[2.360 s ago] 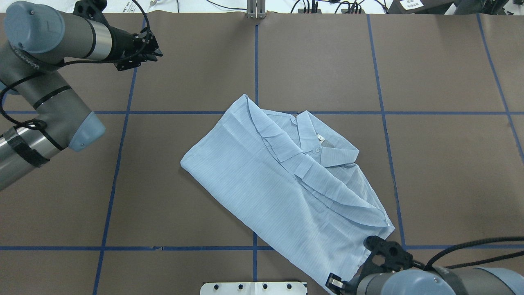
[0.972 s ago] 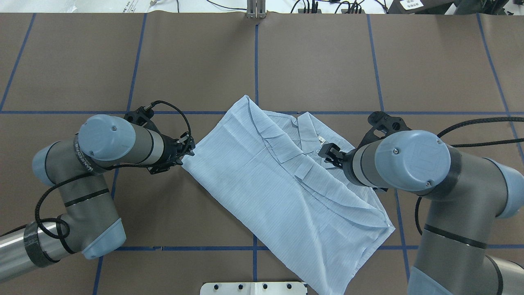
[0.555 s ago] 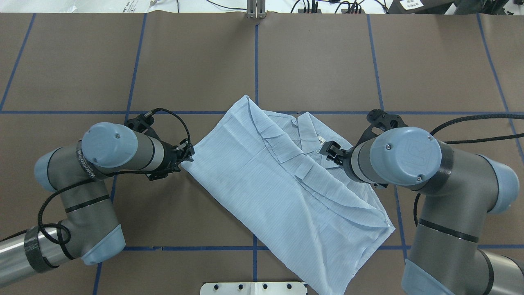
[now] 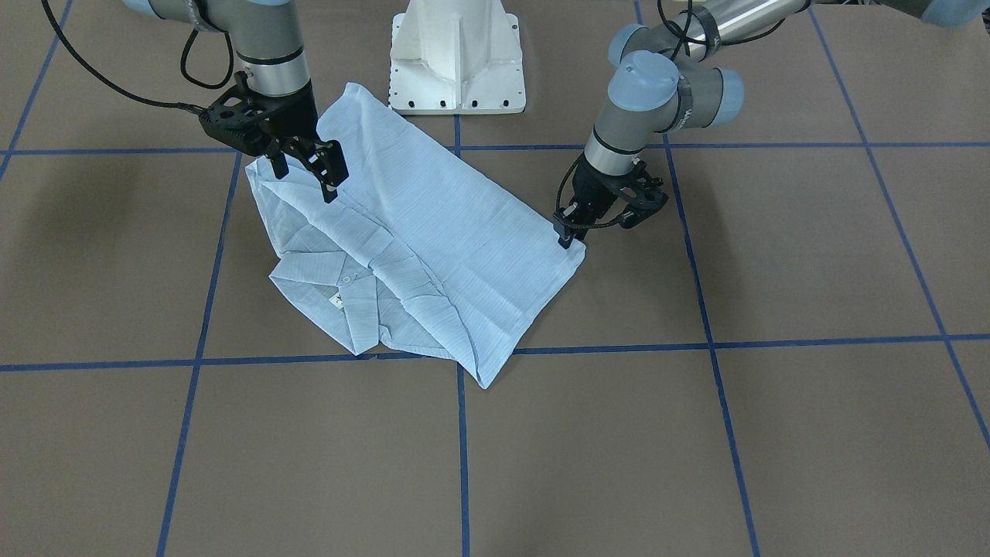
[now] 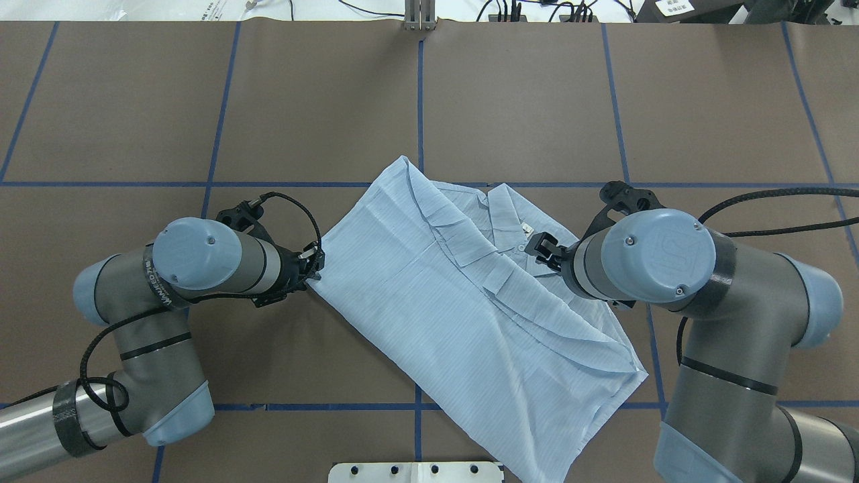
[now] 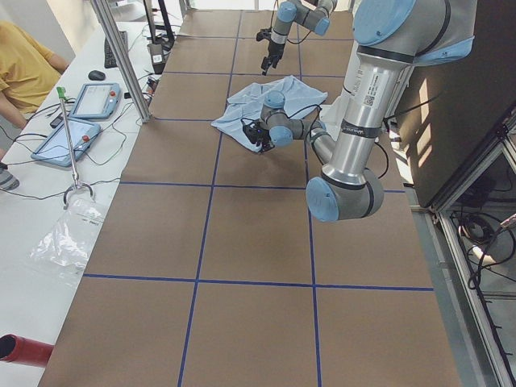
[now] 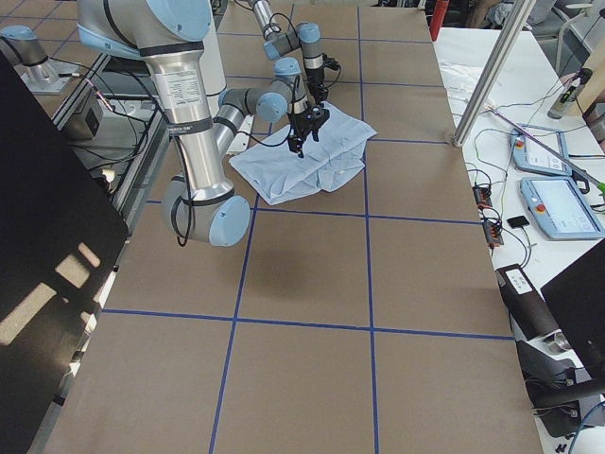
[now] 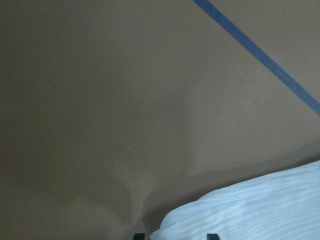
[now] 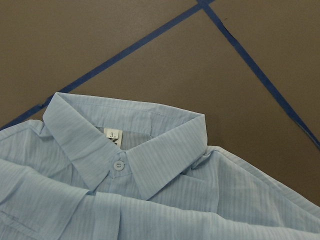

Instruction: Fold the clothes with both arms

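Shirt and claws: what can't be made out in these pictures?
- Left claw: whether it grips the shirt corner; the left wrist view's bottom edge cuts off its tips.
- Shirt's hem corner: cut off by the overhead view's bottom edge.
- Neck label: print after the 3 too small, right wrist view.

Brown matting (image 5: 523,100) covered the whole table (image 4: 812,255), cut into big squares by blue tape lines (image 5: 421,100). Down one long side ran a white bench (image 6: 20,282), and there on it lay two teach pendants (image 6: 98,99), loose black cables (image 6: 32,196) and a crumpled clear plastic bag (image 6: 68,238). An aluminium post (image 6: 120,56) rose at the table's edge. A person in a yellow top (image 6: 20,68) sat by the bench. Bright, even light fell throughout.
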Robot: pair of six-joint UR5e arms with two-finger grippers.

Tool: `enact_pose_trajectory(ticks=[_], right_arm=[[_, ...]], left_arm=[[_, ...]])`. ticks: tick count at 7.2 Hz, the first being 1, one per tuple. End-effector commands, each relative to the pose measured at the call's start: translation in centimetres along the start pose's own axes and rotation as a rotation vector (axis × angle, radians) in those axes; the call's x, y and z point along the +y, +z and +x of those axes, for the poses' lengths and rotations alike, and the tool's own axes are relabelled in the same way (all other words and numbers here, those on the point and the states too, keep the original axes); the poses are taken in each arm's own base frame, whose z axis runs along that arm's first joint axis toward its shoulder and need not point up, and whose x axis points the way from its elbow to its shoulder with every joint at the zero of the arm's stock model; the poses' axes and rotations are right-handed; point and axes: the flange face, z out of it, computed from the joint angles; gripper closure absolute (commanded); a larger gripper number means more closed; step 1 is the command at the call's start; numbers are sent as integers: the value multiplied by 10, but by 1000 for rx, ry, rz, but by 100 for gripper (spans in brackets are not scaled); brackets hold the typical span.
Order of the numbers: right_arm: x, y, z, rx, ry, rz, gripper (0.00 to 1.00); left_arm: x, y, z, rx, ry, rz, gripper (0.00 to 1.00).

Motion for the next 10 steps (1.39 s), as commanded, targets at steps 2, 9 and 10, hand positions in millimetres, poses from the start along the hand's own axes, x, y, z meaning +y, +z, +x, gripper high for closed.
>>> enact_pose_trajectory(ticks=[2, 9, 10], right_arm=[[0, 1, 0, 2, 0, 0, 0], [27, -4, -11, -74, -24, -43, 0], [42, 6, -27, -89, -39, -57, 0]], left_arm=[[-23, -11, 11, 32, -12, 41, 100], [-217, 16, 154, 188, 87, 324, 61], [-210, 1, 159, 220, 97, 311, 61]])
